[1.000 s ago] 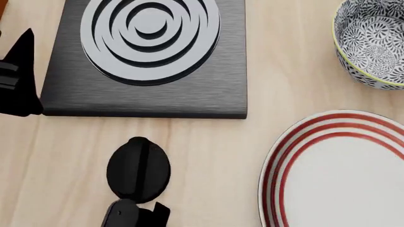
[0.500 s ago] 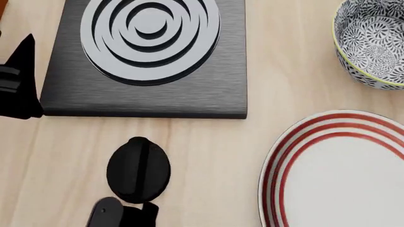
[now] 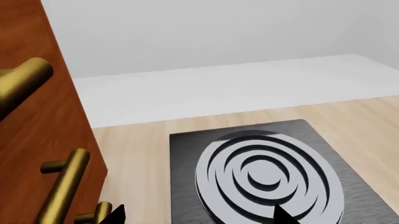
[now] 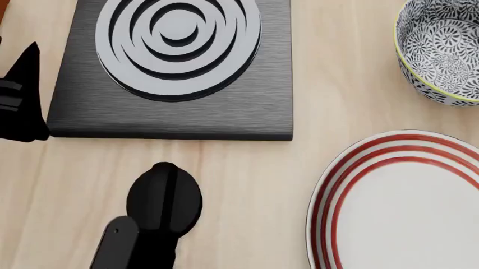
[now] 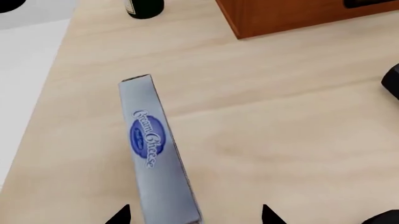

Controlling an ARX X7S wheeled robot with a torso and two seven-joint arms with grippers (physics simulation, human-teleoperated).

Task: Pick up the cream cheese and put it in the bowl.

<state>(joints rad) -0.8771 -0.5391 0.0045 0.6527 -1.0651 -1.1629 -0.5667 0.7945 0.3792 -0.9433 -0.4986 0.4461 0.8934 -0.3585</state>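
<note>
Cream cheese (image 5: 156, 154) runs off-frame, seemingly between open right gripper (image 5: 194, 215).

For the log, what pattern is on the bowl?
Dense black-and-white floral on the bowl, with a thin yellow-green rim; head view.

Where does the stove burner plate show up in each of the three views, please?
Head view: the stove burner plate fills the upper left, on the wooden table.
Left wrist view: it lies at lower centre-right, its far edge toward the white wall.
Right wrist view: not in it; it shows the cream cheese on the table.
Shared landmark: the pale wooden table appears in all three views.
</note>
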